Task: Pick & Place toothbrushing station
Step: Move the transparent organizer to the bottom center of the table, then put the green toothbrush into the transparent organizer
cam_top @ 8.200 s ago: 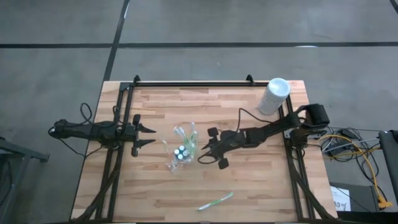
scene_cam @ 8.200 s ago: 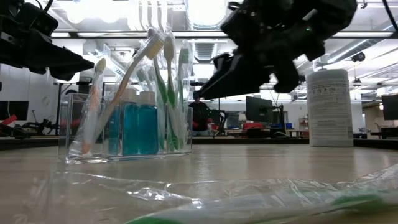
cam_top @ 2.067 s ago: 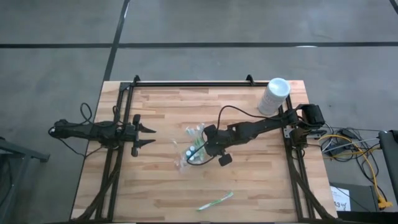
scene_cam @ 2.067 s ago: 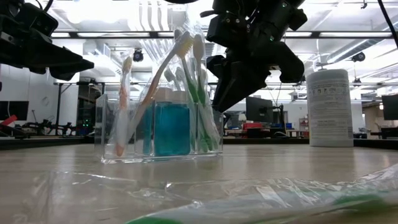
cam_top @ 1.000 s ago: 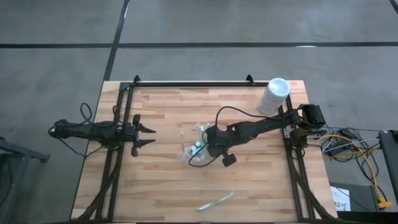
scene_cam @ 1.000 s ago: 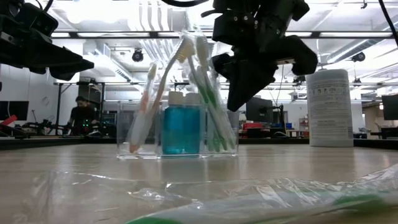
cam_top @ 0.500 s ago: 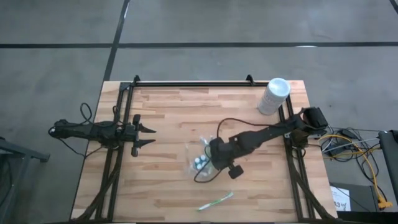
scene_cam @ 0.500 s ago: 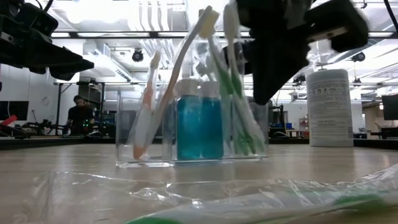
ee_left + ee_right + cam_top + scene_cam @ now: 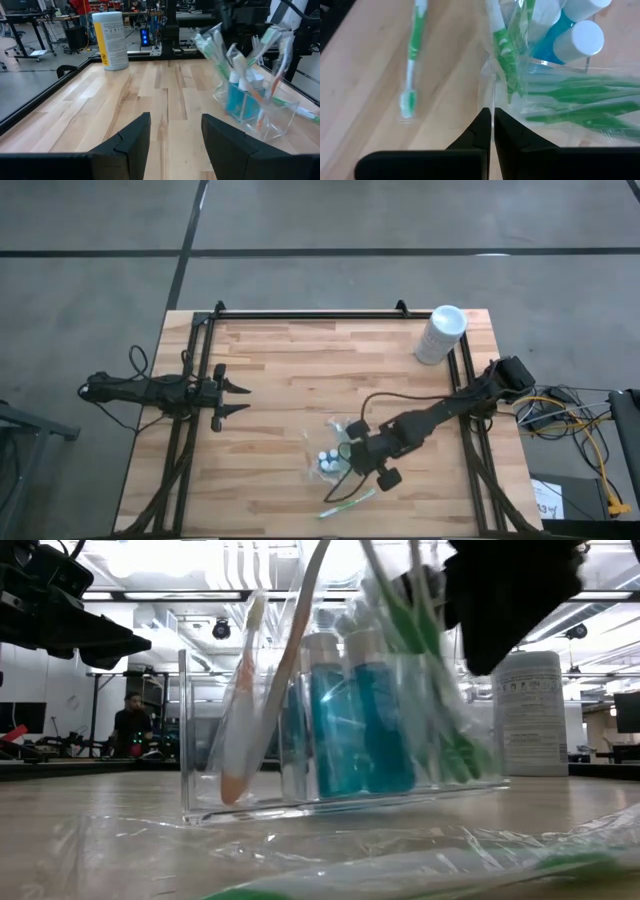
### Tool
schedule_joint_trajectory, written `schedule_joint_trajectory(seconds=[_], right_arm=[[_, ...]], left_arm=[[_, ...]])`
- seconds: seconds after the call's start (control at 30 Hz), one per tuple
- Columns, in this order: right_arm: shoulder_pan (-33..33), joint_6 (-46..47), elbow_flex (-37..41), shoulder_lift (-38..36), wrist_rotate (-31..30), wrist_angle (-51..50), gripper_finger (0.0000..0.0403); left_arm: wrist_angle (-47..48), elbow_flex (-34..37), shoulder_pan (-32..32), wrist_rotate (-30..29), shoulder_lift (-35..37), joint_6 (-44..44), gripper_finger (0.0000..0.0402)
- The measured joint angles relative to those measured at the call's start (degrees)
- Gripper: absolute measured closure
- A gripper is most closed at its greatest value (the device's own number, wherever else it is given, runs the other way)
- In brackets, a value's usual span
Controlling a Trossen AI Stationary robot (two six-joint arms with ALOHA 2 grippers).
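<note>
Left gripper [image 9: 243,398] parked at the table's left side, fingers apart, holding nothing. Mid-table toward the front edge: the clear organizer [image 9: 328,460] with blue bottles [image 9: 360,715] and wrapped toothbrushes [image 9: 506,60] standing in it. Right gripper [image 9: 352,455] is on its right wall, fingers pinched fully together on the thin clear edge, looks like a rim grip. One loose toothbrush [image 9: 347,502] in wrapper lies just in front of it; white canister [image 9: 440,334] is well apart at the back right. Handling guess: rigid acrylic, slick, brittle at the edges; top-heavy with leaning brushes, liquid adds weight. Grip low on a wall, not the crinkly wrappers, keep it level.
</note>
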State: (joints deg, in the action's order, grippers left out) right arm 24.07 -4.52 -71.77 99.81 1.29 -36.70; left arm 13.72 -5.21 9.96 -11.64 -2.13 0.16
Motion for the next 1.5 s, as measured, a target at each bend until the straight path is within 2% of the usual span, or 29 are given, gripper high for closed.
schedule_joint_trajectory(seconds=[0.3,0.83,1.0,1.2,1.5], right_arm=[[5.19,4.83,0.11,0.0,-6.04,0.01,0.0394],[5.32,7.73,0.16,-0.13,-6.82,0.23,0.0352],[5.34,12.09,-1.22,-1.31,-8.06,-2.3,0.0341],[6.1,14.54,-1.54,-6.26,-13.78,-4.75,0.0324],[11.45,18.86,0.36,-14.48,-23.34,-3.79,0.0311]], left_arm=[[0.0,0.0,-0.01,-0.01,0.0,0.0,0.022],[0.0,0.0,0.0,-0.02,-0.02,0.0,0.022],[0.0,0.0,-0.02,0.0,0.0,0.0,0.022],[0.0,0.0,0.0,-0.02,-0.02,0.0,0.022],[0.0,0.0,-0.01,-0.02,0.0,0.0,0.022]])
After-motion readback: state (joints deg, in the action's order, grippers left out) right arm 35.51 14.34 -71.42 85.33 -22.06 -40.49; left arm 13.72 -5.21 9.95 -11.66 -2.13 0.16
